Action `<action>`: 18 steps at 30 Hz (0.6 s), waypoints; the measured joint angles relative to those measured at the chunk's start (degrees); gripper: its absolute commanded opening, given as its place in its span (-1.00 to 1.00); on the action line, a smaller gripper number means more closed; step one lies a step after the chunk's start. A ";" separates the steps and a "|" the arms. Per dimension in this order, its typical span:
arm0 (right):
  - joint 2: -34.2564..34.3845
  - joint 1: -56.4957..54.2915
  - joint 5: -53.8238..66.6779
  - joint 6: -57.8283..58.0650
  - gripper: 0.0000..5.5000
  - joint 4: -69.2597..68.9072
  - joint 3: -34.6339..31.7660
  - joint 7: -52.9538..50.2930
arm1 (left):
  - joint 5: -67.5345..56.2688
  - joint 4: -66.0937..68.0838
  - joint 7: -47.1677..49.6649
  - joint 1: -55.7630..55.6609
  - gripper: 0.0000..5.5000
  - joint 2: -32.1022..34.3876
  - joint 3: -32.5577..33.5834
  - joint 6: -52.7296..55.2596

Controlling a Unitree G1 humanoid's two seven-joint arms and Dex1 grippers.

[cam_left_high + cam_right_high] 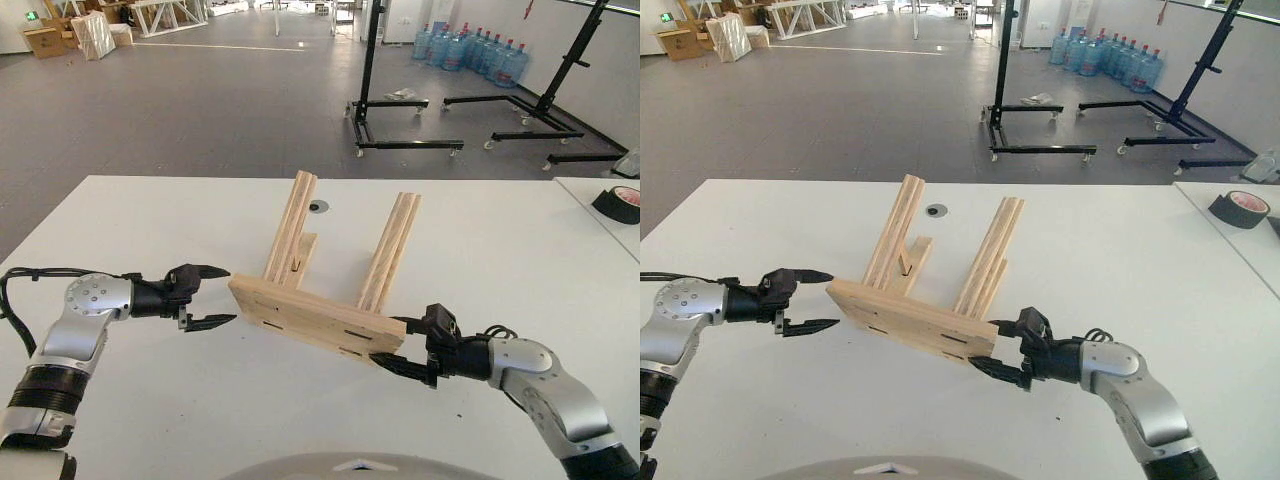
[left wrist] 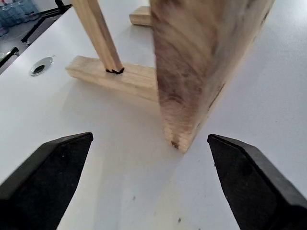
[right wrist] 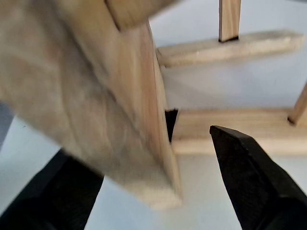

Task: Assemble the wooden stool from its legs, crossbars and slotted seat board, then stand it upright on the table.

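- Left eye view has the white bench taking up most of what we see, with a second bench butted up on the right.
- The wooden stool is lying on its side about mid-bench, already put together, not upright yet.
- Its slotted seat board stands on one long edge, facing us. The legs run flat away from us toward the far edge.
- A short crossbar shows at the left pair of legs, slotted in.
- Left pincer hangs just off the seat board's left end, fingers spread wide with nothing between them, not touching the wood.
- Right pincer sits at the seat board's right end, wide apart with one finger on each side of the board's corner. In the right wrist view we see a gap on one side, so it isn't clamped.
- Black tape roll is on the second bench.
- Small round cable hole is just behind the legs.
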 measured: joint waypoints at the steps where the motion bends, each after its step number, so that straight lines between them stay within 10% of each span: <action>1: 0.43 0.04 -0.01 -0.40 0.33 0.01 0.04 -0.21 | -0.32 -0.02 -0.88 0.10 0.60 -0.35 -0.46 0.00; 12: 1.63 -1.81 -2.20 -5.16 -0.18 4.79 0.59 0.64 | -0.81 6.09 -1.99 -3.34 0.60 -9.28 -4.51 2.09; 18: 1.44 -3.33 -2.85 -7.22 -0.43 6.45 1.67 2.74 | -0.58 6.21 -3.49 -3.15 0.26 -9.29 -4.89 1.57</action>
